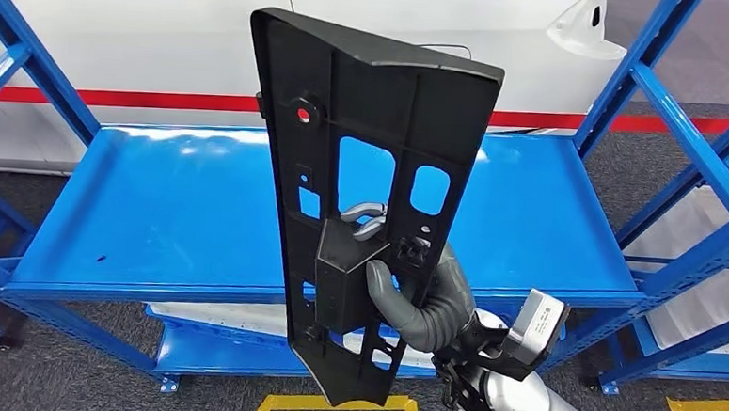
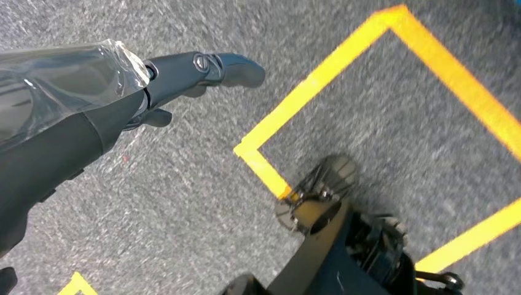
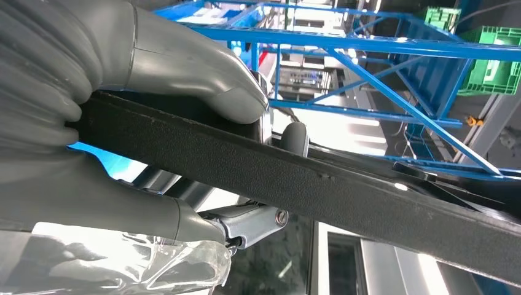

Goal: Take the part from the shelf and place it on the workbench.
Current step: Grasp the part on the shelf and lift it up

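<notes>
Above the near edge of the blue shelf (image 1: pixel 153 213), the right hand (image 1: pixel 426 298) grips the black part (image 1: pixel 372 168) low on its right side, holding it upright and clear of the shelf. The left hand (image 2: pixel 184 77) hangs over the floor, fingers extended and holding nothing. Carrying well probably means keeping the tall part steady, since its weight sits above the grip.

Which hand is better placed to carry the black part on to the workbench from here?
Right. The right hand already grips the black plastic panel, holding it upright in front of the blue shelf. The left hand hangs over the grey floor, holding nothing.
</notes>
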{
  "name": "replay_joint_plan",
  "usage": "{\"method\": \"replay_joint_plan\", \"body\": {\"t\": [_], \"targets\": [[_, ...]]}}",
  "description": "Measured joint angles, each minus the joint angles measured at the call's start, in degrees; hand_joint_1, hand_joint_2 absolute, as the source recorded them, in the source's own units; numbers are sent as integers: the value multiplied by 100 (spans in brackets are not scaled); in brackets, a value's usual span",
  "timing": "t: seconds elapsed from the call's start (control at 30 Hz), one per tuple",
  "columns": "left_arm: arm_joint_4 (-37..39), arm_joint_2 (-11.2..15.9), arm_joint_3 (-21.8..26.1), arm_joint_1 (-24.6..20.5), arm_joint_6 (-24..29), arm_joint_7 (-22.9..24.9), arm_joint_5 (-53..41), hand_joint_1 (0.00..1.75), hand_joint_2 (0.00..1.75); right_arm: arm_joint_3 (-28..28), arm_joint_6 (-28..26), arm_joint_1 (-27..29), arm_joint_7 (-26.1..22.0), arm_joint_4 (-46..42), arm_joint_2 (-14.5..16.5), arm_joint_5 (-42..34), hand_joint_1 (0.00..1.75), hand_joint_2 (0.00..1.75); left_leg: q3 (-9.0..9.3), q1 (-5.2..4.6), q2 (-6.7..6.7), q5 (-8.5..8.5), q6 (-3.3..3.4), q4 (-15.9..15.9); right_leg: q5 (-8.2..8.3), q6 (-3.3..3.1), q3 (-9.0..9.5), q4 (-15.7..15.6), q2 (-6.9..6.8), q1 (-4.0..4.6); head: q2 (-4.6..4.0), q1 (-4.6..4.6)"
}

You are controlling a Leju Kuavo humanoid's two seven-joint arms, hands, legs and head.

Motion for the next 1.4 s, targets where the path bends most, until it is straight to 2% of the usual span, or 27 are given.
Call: {"method": "replay_joint_plan", "body": {"t": [0.03, 0.1, 0.17, 0.2, 0.27, 0.3, 0.37, 0.43, 0.47, 0.5, 0.57, 0.6, 0.67, 0.7, 0.77, 0.83, 0.93, 0.97, 1.0, 1.03, 1.07, 1.13, 1.2, 1.23, 1.3, 1.33, 1.4], "targets": [[0, -7, 0, 3, 1, 1, -1, 0, 175, -4, -4, -1, 0, 0, 0, -2, 175, 175, -85, 7, 28, 45, -17, 25, 174, 17, 127, -51, -5, -7, 0, 1], [0, -15, 0, 1, 1, 2, -4, 0, 175, -16, -14, -7, -1, 0, 0, -16, 175, 175, -257, 22, 60, 114, -64, 117, 454, 46, 663, -719, -29, -26, 0, 1], [0, -16, 1, -6, 2, 6, -12, 0, 175, -29, -18, -17, -4, 0, -2, -37, 175, 175, -389, 17, 71, 163, -118, 237, 380, 30, 1194, -1528, -39, -14, 0, 2], [0, -17, 1, -8, 2, 9, -17, 0, 175, -33, -22, -22, -7, 0, -3, -48, 175, 175, -433, 11, 74, 197, -149, 278, 297, -1, 1316, -1750, -38, 0, 0, 2], [1, -16, 1, 0, 2, 16, -21, 0, 175, -37, -27, -24, -11, 2, -7, -70, 175, 175, -504, 19, 74, 262, -218, 320, 302, -109, 1271, -1803, -43, 9, 0, 2], [1, -16, 0, 8, 1, 23, -22, 0, 175, -38, -29, -23, -11, 3, -8, -86, 175, 175, -553, 30, 70, 198, -254, 379, 350, -158, 1213, -1790, -49, 4, 0, 0], [2, -16, 0, 23, 1, 37, -23, 0, 175, -38, -29, -22, -10, 7, -10, -109, 175, 175, -713, 65, 64, -254, -329, 798, 468, -245, 1084, -1785, -63, -10, 0, -6], [2, -19, 0, 29, 1, 46, -25, 0, 175, -38, -30, -22, -10, 9, -11, -122, 175, 175, -899, 93, 62, -829, -388, 1580, 589, -280, 938, -1780, -65, 6, 0, -9], [2, -19, 0, 28, 1, 49, -25, 0, 175, -39, -30, -22, -11, 12, -11, -136, 175, 175, -940, 101, 62, -950, -402, 1913, 648, -282, 863, -1775, -65, 16, 0, -10], [2, -19, 0, 27, 1, 52, -25, 0, 175, -39, -30, -22, -14, 17, -12, -152, 175, 175, -908, 104, 61, -929, -402, 2093, 706, -282, 787, -1769, -66, 27, 0, -10], [2, -19, 0, 25, 2, 57, -24, 0, 175, -41, -31, -25, -25, 26, -13, -197, 175, 175, -565, 100, 59, -617, -359, 1819, 816, -273, 644, -1760, -60, 51, 0, -11], [2, -19, 0, 19, 3, 59, -23, 0, 175, -48, -32, -27, -34, 28, -13, -220, 175, 175, -268, 90, 49, -489, -316, 1419, 867, -265, 588, -1758, -56, 60, 0, -10], [2, -18, 1, -6, 5, 60, -22, 0, 175, -85, -35, -38, -64, 28, -16, -282, 175, 175, 311, 53, 25, -475, -226, 505, 964, -228, 507, -1759, -55, 78, 0, -7], [2, -18, 2, -20, 7, 60, -20, 0, 175, -108, -37, -49, -78, 29, -17, -326, 175, 175, 464, 26, 14, -520, -195, 221, 1015, -202, 474, -1762, -59, 73, 0, -6], [2, -21, 2, -27, 9, 63, -13, 0, 175, -146, -38, -63, -94, 33, -24, -444, 175, 175, 468, -7, 20, -500, -148, 38, 1113, -132, 407, -1768, -65, 53, 0, -4], [2, -25, 2, -16, 10, 68, 1, 0, 175, -181, -33, -54, -100, 47, -41, -548, 175, 175, 359, -5, 56, -368, -74, 14, 938, -77, 293, -1624, -54, 32, 0, -2], [2, -25, 4, -15, 13, 71, 20, 0, 175, -240, -18, -46, -106, 74, -68, -640, 175, 175, 151, 5, 121, -173, 7, 11, 78, -18, 0, -638, -49, 8, 0, 18], [2, -26, 4, -15, 13, 72, 23, 0, 175, -252, -14, -45, -107, 84, -75, -650, 175, 175, 78, 4, 149, -115, 9, 19, -75, 3, -68, -257, -49, 4, 0, 18], [2, -27, 4, -13, 11, 73, 24, 0, 175, -261, -14, -44, -107, 93, -84, -654, 175, 175, 2, 5, 188, -61, 6, 29, -73, 23, -72, -2, -50, 1, 0, 18], [2, -27, 4, -9, 10, 74, 25, 0, 175, -267, -14, -44, -107, 99, -91, -657, 175, 175, -79, 10, 234, -12, -2, 47, 57, 41, 7, 67, -57, -4, 0, 19], [2, -28, 4, -7, 10, 75, 26, 0, 175, -270, -14, -45, -107, 103, -97, -660, 175, 175, -161, 17, 282, 31, -17, 77, 251, 59, 182, -77, -85, -11, 0, 19], [2, -25, 5, -7, 14, 77, 26, 0, 175, -283, -22, -57, -110, 104, -103, -663, 175, 175, -311, 14, 355, 84, -59, 187, 455, 93, 794, -875, -250, -27, 0, 24], [2, -21, 7, -14, 19, 78, 26, 0, 175, -303, -50, -70, -141, 103, -105, -661, 175, 175, -409, -7, 409, 131, -114, 300, 332, 67, 1295, -1633, -364, -19, 0, 28], [2, -21, 8, -19, 20, 78, 26, 0, 175, -313, -64, -72, -165, 103, -107, -656, 175, 175, -443, -13, 440, 166, -143, 332, 272, 29, 1378, -1801, -355, -6, 0, 31], [2, -19, 9, -23, 20, 79, 26, 0, 175, -327, -88, -58, -201, 104, -115, -644, 175, 175, -507, 7, 448, 190, -219, 372, 310, -81, 1293, -1813, -309, -4, 0, 31], [2, -16, 9, -17, 21, 80, 26, 0, 175, -329, -94, -54, -208, 104, -120, -639, 175, 175, -558, 23, 388, 66, -263, 468, 364, -138, 1232, -1805, -296, -9, 0, 30], [2, -14, 9, -1, 21, 84, 26, 0, 175, -329, -101, -52, -215, 105, -126, -633, 175, 175, -731, 65, 208, -476, -349, 996, 497, -217, 1086, -1804, -267, -13, 0, 25]]}}
